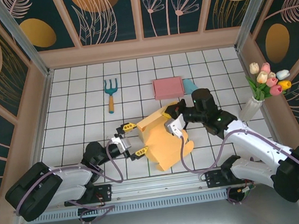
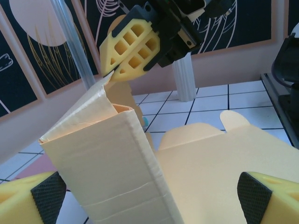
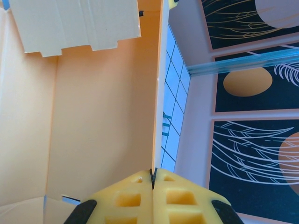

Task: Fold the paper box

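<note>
The right gripper point(image 3: 153, 173) is pinching a raised wall of the paper box point(image 1: 164, 145) (orange inside), while the left gripper point(image 1: 134, 139) is gaping wide at its edge.

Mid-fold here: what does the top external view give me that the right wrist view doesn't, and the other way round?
Top external: the left gripper, open, beside the paper box, plus a garden fork, a pink flat rectangle and a tulip vase farther back on the table. Right wrist: close up, the right gripper shut on a thin upright panel edge, with the orange inner wall alongside. Both: the box and the tiled table.
</note>
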`<state>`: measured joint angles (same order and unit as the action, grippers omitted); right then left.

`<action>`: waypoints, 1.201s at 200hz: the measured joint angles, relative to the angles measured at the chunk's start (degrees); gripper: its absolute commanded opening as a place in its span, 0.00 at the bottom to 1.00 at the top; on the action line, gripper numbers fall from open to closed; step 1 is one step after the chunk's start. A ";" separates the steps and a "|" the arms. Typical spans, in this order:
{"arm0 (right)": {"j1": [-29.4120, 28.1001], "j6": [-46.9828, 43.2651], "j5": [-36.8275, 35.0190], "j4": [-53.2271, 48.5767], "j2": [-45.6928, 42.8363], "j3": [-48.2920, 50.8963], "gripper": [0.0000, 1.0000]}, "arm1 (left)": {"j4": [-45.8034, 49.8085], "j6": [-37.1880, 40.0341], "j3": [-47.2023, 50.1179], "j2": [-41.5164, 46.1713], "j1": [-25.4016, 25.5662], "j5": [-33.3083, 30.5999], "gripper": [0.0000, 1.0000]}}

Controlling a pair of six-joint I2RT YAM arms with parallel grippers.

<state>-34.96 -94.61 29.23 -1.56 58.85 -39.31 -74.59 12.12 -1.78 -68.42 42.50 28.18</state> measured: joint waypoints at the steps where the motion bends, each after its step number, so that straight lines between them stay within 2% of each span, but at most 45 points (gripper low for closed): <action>1: -0.04 -0.02 -0.07 -0.02 -0.02 0.00 0.00 | 0.15 -0.11 -0.04 0.07 -0.02 0.00 0.93; 60: -2.86 -1.01 -1.68 -0.46 -0.81 0.00 0.00 | 3.17 -1.31 -1.97 1.07 -0.02 -0.11 0.84; 127: -3.10 -1.07 -2.56 -0.50 -1.22 0.07 0.00 | 4.63 -1.92 -2.43 1.64 -0.13 0.11 0.73; 175: -3.78 -1.09 -3.54 -1.57 -1.33 0.09 0.00 | 5.44 -2.58 -2.60 1.62 -0.44 -0.44 0.58; 206: -3.91 -1.09 -4.33 -1.77 -1.44 0.11 0.00 | 5.86 -3.45 -3.45 1.33 -0.61 -3.58 0.42; 240: -4.15 -1.07 -5.31 -1.75 -1.49 0.11 0.00 | 5.81 -4.70 -4.09 0.42 -0.61 -6.10 0.33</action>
<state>-39.11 -95.68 23.92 -3.31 57.36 -39.20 -68.77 7.42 -5.87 -68.01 41.89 22.09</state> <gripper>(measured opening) 0.064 0.400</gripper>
